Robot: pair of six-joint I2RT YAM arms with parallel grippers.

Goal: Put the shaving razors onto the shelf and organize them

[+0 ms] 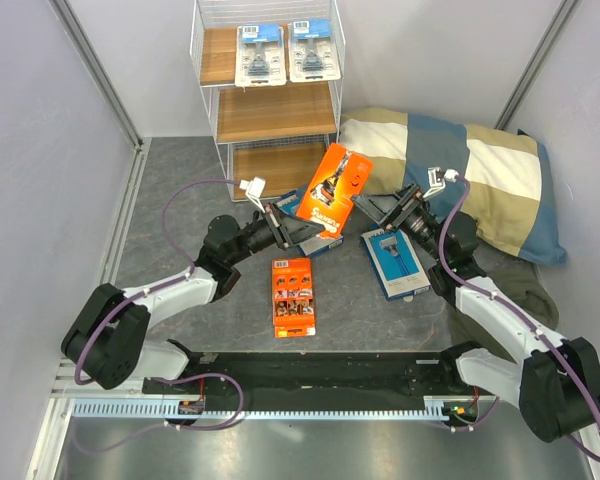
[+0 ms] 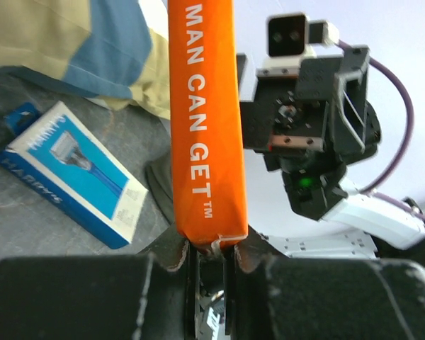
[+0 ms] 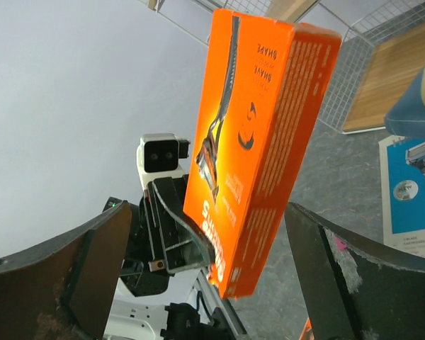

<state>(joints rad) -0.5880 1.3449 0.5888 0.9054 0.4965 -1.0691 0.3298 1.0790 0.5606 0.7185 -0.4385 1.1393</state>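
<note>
My left gripper (image 1: 310, 226) (image 2: 211, 248) is shut on the bottom end of an orange razor pack (image 1: 335, 188) (image 2: 205, 120) and holds it upright above the table. My right gripper (image 1: 385, 209) (image 3: 209, 241) is open, with its fingers (image 3: 333, 269) standing wide on either side of that pack (image 3: 262, 142) without touching it. A second orange pack (image 1: 293, 296) lies flat between the two arms. One blue box (image 1: 395, 263) (image 2: 78, 180) lies flat beside the right arm. Two clear blister packs (image 1: 260, 55) (image 1: 313, 48) stand on the top tier of the shelf (image 1: 277, 112).
A blue-and-beige checked pillow (image 1: 480, 175) lies at the right, just behind the right gripper. Another blue pack (image 1: 296, 206) shows partly under the held box. The shelf's middle and bottom wooden tiers (image 1: 280, 165) hold nothing. Grey walls close in both sides.
</note>
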